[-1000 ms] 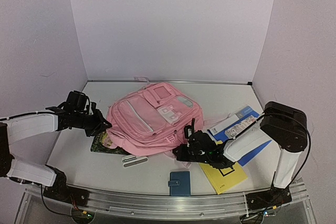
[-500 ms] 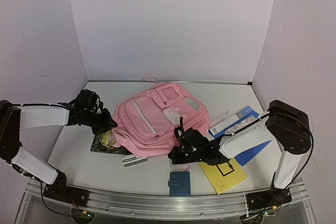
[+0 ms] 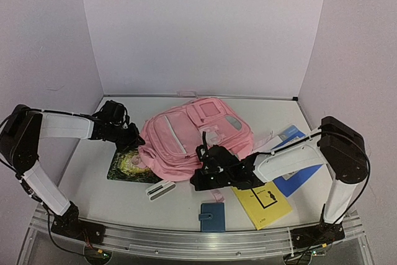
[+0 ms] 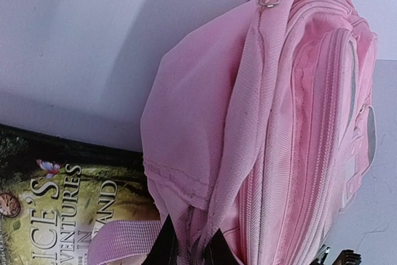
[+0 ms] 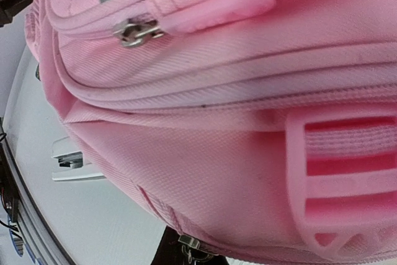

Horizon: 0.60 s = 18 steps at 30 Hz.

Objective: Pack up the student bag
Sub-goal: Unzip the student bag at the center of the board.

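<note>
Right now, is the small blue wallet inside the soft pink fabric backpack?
No, the small blue wallet lies on the white table near its front edge, clear of the pink backpack.

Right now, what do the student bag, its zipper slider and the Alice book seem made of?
Student bag: soft woven fabric, matte pink; ribbed weave and stitched seams show. Zipper slider: likely metal, from its silvery shine. Alice book: probably paper or card, printed cover; gloss unclear.

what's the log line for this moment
left gripper: shut on bag, left edge | right gripper: shut on bag, near edge | bag: front up | yellow book, wallet: outside bag
</note>
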{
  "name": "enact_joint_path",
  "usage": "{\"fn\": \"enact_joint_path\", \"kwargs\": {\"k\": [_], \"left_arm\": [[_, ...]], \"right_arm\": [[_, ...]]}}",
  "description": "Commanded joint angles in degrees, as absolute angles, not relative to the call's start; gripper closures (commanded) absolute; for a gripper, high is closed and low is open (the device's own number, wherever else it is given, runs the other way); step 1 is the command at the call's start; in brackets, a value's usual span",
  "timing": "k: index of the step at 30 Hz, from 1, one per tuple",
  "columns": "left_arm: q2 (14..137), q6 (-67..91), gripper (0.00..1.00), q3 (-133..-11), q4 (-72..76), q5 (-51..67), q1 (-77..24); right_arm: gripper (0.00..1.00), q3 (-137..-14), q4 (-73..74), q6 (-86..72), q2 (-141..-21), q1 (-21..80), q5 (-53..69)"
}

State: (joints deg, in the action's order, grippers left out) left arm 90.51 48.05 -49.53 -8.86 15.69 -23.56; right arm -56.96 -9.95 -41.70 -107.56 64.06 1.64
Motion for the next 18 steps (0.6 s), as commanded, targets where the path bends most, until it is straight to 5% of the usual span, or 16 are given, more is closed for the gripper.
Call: {"fn": "enact_joint_path", "kwargs": {"k": [1, 18], "left_arm": [[92.1, 46.7, 1.00, -55.9, -0.2, 18.7, -24.8], [99.6, 40.6, 1.00, -64.0, -2.7, 20.7, -24.8]], "right_arm": [[1.00, -63.4, -12.5, -41.2, -109.1, 66.3, 4.5], [1.00, -79.3, -8.8, -41.4, -120.1, 67.7, 2.7]]}}
